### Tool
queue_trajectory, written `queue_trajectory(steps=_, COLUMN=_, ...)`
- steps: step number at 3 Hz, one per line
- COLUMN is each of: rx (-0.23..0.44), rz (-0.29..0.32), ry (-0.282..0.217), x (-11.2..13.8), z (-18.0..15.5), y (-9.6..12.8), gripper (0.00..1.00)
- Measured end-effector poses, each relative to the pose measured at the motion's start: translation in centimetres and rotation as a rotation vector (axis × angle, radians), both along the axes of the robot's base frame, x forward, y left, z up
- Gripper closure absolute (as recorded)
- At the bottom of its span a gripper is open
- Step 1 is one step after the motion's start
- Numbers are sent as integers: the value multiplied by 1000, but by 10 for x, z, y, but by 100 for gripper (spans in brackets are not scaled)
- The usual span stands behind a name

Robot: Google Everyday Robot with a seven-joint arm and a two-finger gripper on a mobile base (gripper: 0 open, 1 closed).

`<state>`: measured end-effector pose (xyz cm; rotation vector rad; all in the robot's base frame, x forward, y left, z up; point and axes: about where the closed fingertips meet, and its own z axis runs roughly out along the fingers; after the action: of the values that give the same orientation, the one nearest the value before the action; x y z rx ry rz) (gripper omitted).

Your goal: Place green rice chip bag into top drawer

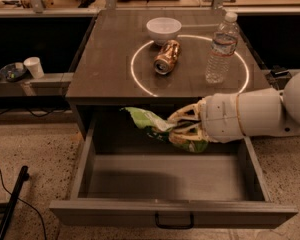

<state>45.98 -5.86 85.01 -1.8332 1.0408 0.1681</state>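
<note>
At frame centre, the gripper (pixel 179 127), jaws pinching the chip bag (pixel 142 119), holds it over the open drawer (pixel 115 211), long axis slanting, free end pointing upper left.

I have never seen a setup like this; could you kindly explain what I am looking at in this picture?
This is a mobile robot's single arm, the pale cylinder entering from the right. Its two-finger gripper is closed on the green rice chip bag, holding it above the open top drawer. One camera looks down at the table from the front; where it is mounted is not known. On the table are a white bowl, a copper-coloured can lying on its side, and an upright water bottle.
</note>
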Motion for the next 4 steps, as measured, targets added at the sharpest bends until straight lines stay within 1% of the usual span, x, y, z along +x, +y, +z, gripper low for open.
queue_trajectory(steps=1, rx=-48, rz=70, ry=111, x=-12, z=-55, y=-21, gripper=100)
queue_trajectory(steps=2, rx=-103, rz=118, ry=182, x=-18, z=-86, y=-30, gripper=85)
queue_trajectory(steps=3, rx=-148, rz=150, ry=228, x=-21, z=-106, y=-34, gripper=62)
queue_trajectory(steps=4, rx=-155, rz=156, ry=235, x=-22, z=-109, y=-34, gripper=39)
